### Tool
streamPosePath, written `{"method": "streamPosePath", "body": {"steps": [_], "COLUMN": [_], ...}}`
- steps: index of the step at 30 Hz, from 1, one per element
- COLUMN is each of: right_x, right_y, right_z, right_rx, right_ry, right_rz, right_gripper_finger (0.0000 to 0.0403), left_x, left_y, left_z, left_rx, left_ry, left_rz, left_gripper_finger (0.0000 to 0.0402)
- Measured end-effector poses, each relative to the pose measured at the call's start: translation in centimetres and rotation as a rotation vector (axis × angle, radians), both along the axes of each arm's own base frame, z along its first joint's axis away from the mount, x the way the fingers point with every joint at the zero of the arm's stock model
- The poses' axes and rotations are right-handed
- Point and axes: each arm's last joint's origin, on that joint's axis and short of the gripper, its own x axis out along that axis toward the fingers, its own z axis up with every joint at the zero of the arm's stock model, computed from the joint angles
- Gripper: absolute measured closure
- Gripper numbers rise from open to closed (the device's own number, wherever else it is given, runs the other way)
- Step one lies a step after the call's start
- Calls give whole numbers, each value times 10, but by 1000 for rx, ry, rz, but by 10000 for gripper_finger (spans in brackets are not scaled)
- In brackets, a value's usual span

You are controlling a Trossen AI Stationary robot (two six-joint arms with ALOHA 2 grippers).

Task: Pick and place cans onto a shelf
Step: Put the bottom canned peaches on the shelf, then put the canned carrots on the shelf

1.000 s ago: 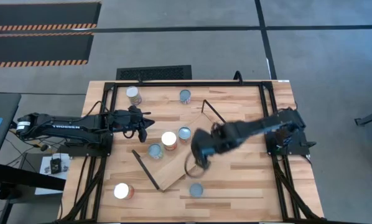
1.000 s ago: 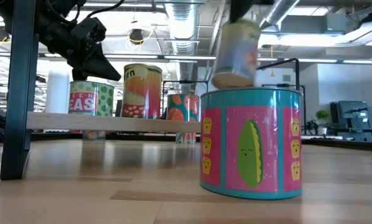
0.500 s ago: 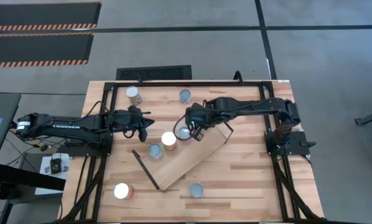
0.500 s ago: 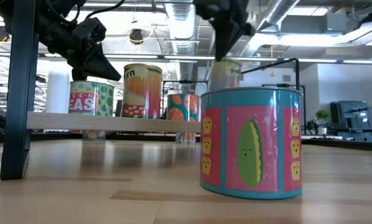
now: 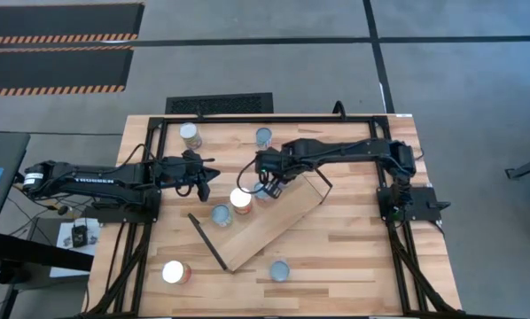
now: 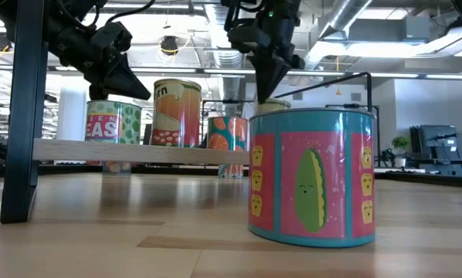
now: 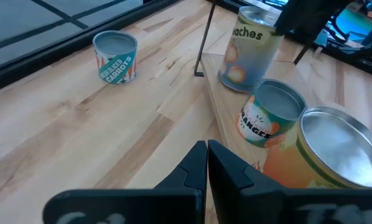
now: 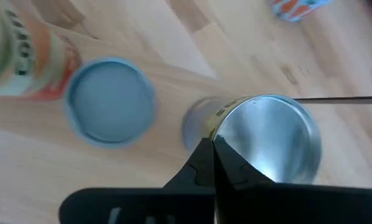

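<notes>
Right gripper (image 5: 267, 175), jaws closed on the rim, is still holding the upright peaches can (image 5: 263, 190) now sitting on the shelf (image 5: 274, 221) at frame centre. Left gripper (image 5: 207, 183), also closed, is waiting centre-left. Readable labels: "CARROTS" (image 7: 116, 57), "ORANGES" (image 7: 270, 113), "EAS" (image 6: 112, 124).

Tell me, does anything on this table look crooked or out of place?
The shelf lies diagonally across the table rather than square to its edges. The cans on it stand upright, and nothing looks spilled or dented. The right gripper, shut, holds a can there by its rim.
</notes>
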Motion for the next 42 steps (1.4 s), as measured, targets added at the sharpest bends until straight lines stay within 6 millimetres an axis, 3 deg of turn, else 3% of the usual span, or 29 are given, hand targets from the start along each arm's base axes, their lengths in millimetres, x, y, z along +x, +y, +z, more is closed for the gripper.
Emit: {"method": "streamPosePath", "body": {"steps": [8, 26, 31, 37, 42], "right_x": [2, 2, -13, -41, -67], "right_y": [-2, -2, -2, 0, -9], "right_z": [0, 5, 31, 73, 87], "right_rx": [1, 10, 6, -34, -60], "right_ry": [-25, -65, -77, -128, -241], "right_rz": [-7, -53, -30, 86, 222], "right_gripper_finger": [391, 267, 294, 388, 394], "left_x": [0, 0, -2, -7, -10], "left_y": [0, 0, -1, -1, -2], "left_z": [0, 0, 3, 10, 13], "left_rx": [-2, -1, -20, -42, -86], "left_ry": [2, 5, -31, -83, -125], "left_rz": [1, 0, -6, 4, 35], "left_gripper_finger": [402, 401, 401, 401, 401]}}
